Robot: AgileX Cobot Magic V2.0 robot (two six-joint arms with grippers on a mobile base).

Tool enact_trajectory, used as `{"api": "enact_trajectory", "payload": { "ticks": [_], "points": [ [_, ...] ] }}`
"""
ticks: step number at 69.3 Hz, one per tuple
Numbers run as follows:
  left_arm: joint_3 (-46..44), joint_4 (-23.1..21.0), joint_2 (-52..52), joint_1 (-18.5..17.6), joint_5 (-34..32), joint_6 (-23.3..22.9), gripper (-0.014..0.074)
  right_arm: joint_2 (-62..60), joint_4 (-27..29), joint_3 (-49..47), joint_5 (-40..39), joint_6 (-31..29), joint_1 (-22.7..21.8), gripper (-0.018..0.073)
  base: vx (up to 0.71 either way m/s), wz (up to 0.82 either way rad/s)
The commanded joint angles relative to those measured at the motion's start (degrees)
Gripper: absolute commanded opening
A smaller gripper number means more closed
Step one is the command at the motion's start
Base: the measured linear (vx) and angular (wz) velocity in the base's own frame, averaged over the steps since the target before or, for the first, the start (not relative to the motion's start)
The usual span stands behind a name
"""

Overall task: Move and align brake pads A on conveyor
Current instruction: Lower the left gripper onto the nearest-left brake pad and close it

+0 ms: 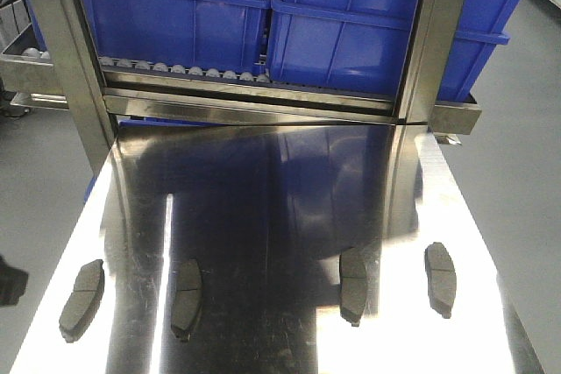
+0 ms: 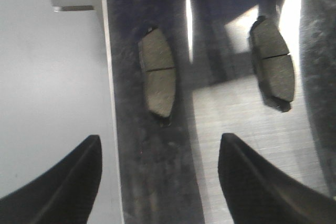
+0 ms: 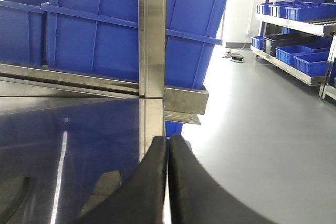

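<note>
1. Left gripper: nearest our lens. Its two dark fingers are spread wide with nothing between them. It hangs over the left edge of the table, aimed down, with one finger above the grey floor and the other above the steel.

2. Right gripper: fingers pressed together, and we see nothing clamped in them. It is held low and roughly level over the table's right side, pointing at the steel post at the table's far end.

3. Pads: four, lying flat on the table's near part, grooved faces up. They sit in a row across it, well apart, each lengthwise toward the far end. The outer two are near the table's side edges. We see the two leftmost just beyond the left fingers, untouched.

4. Bins: blue, racked beyond the table's far end.
</note>
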Motion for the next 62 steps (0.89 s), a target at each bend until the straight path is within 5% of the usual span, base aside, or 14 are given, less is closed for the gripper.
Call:
{"api": "enact_trajectory", "payload": {
  "ticks": [1, 28, 62],
  "points": [
    [-4.89, -2.14, 5.49, -0.17, -0.60, 2.54, 0.0471, -0.84, -0.41, 0.66, -4.10, -0.28, -0.42, -0.0011, 0.00, 0.00],
    [-11.09, -1.48, 30.57, -1.99, -2.84, 2.45, 0.0471, -0.84, -0.41, 0.66, -4.18, -0.28, -0.42, -0.0011, 0.00, 0.00],
    [-15.04, -1.27, 40.81, -1.99, -7.37, -0.28, 0.0471, -0.84, -0.41, 0.66, -4.18, -0.28, -0.42, -0.0011, 0.00, 0.00]
  ]
}}
